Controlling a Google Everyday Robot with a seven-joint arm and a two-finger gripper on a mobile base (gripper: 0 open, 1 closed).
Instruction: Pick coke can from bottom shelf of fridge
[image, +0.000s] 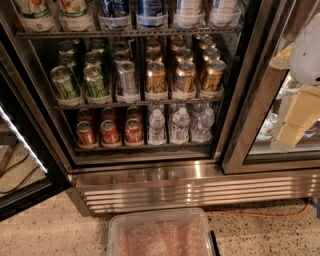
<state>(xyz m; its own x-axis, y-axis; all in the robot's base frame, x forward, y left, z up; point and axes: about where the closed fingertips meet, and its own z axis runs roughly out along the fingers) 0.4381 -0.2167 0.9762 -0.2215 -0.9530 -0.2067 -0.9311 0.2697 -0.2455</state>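
The fridge (150, 176) stands in front of me with its left door swung open. On the bottom shelf (145, 147), several red coke cans stand in rows at the left; the front three are at left (86, 134), middle (110, 133) and right (133, 131). My gripper (296, 119), pale yellow under a white arm part, hangs at the right edge of the view. It is in front of the closed right glass door, well to the right of the cans, outside the compartment and holding nothing.
Water bottles (180, 125) fill the right of the bottom shelf. The rack above holds green cans (65, 82), a silver can (127, 77) and gold-brown cans (185, 77). A clear plastic bin (160, 235) sits on the floor below. The open door (22, 150) is left; an orange cable (260, 215) lies right.
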